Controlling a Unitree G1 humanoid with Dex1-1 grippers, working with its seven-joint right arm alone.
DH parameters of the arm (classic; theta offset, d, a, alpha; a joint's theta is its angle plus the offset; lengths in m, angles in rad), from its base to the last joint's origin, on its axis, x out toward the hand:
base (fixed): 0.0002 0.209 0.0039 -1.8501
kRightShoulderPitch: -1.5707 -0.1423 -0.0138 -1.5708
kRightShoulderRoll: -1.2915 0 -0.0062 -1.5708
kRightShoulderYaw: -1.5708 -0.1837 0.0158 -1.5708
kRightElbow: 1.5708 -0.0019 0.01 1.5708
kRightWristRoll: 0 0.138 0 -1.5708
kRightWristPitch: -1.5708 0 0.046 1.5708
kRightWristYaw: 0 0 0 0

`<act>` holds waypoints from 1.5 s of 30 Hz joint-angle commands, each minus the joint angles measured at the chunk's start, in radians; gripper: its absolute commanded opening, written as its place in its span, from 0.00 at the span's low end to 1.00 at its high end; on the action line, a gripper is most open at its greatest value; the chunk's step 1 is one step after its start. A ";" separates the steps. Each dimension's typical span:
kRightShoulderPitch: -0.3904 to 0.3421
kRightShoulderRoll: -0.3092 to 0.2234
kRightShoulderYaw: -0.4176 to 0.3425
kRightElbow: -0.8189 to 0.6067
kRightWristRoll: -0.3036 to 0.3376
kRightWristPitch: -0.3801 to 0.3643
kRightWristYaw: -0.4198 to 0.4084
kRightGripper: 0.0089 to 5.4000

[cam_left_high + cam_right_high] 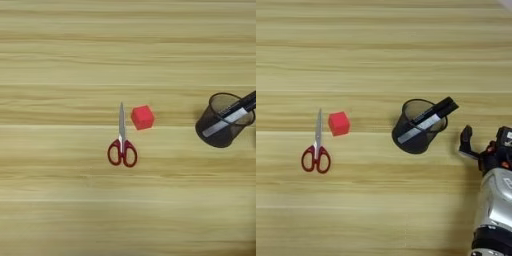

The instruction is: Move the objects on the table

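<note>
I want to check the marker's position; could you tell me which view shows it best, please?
The right eye view: the whole marker shows, leaning in the pen cup with its black end over the rim. In the left eye view, the picture's right edge cuts that end off.

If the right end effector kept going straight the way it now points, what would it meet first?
It points roughly up the picture, away from the robot. Ahead of the right end effector lies only bare table as far as the view reaches; the pen cup sits off to its left. Its height is unclear.
</note>
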 commanded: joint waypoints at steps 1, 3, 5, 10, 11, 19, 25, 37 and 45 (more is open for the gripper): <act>-0.086 -0.093 0.013 0.060 0.003 -0.084 0.044 1.00; -0.101 -0.104 0.015 0.107 0.005 -0.107 0.056 1.00; -0.122 -0.115 0.021 0.166 0.006 -0.135 0.075 1.00; -0.152 -0.124 0.040 0.248 0.006 -0.179 0.119 1.00; -0.155 -0.124 0.044 0.257 0.005 -0.187 0.125 1.00; -0.182 -0.121 0.076 0.304 0.001 -0.235 0.159 1.00; -0.197 -0.110 0.099 0.329 -0.001 -0.253 0.166 1.00; -0.200 -0.070 0.164 0.287 -0.003 -0.273 0.202 1.00; -0.184 -0.052 0.197 0.246 -0.002 -0.293 0.243 1.00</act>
